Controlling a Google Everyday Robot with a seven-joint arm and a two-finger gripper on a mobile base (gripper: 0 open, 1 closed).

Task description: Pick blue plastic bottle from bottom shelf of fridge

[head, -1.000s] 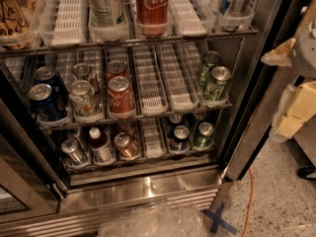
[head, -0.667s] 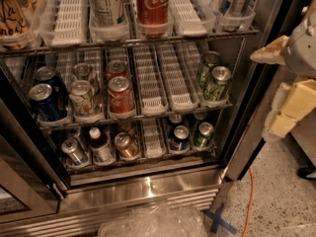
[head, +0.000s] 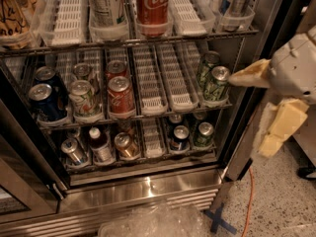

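One steel fridge (head: 143, 189) is filling most of the view, standing open with three wire racks showing and a shiny sill running along its base. Speckled floor (head: 286, 201) is spreading out at lower right.

The bottom shelf (head: 153, 142) is sitting just above the sill, carrying white slotted trays. The rack above it is holding two blue cans (head: 47, 95) at left, two pale cans (head: 81, 95) beside them, two red cans (head: 119, 90) next, and two green cans (head: 213, 78) at the right end. The uppermost rack is carrying taller cans.

The gripper (head: 249, 116) is hanging outside the cabinet at the right, in front of the door frame, level with the two lower racks and with one fingertip close to the front green can on the middle rack. Its jaws are standing apart and holding nothing, with one pale finger (head: 249, 74) pointing left toward the green cans and the other angling downward.

A crumpled clear plastic sheet (head: 153, 221) is lying on the floor in front of the sill.

The blue plastic bottle (head: 98, 144) is standing upright on the bottom shelf in the second lane from the left, looking dark, with its white cap up. It is sitting between a silver can (head: 74, 151) and a bronze-coloured can (head: 126, 144). A dark can (head: 178, 137) and a green-labelled can (head: 202, 134) are sitting further right.

An orange cable (head: 250, 191) is trailing over the floor beside a blue tape cross (head: 219, 221).
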